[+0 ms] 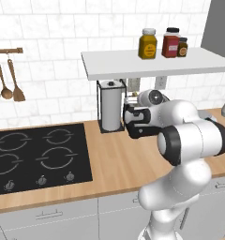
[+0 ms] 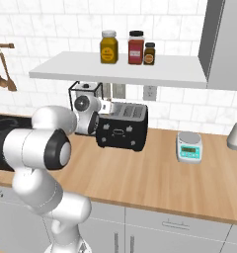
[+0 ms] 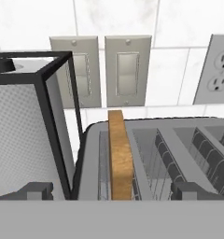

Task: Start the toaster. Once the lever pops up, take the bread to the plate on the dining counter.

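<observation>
The toaster [image 2: 121, 126] stands at the back of the wall counter [image 2: 155, 178], just beside the paper-towel holder [image 1: 111, 106] and under the shelf [image 2: 120, 69], close to the wall outlet [image 3: 217, 70] it would plug into. The bread [image 3: 120, 156] stands on edge in the slot nearest the towel holder, its top edge proud of the slot rim, which leaves something to pinch. The gripper [image 3: 112, 191] hangs above that end of the toaster with its fingers [image 3: 37, 190] spread wide and holding nothing, one on each side of the slice. That straddle suggests it is lined up to close on the bread; whether the lever is down or up cannot be told here
</observation>
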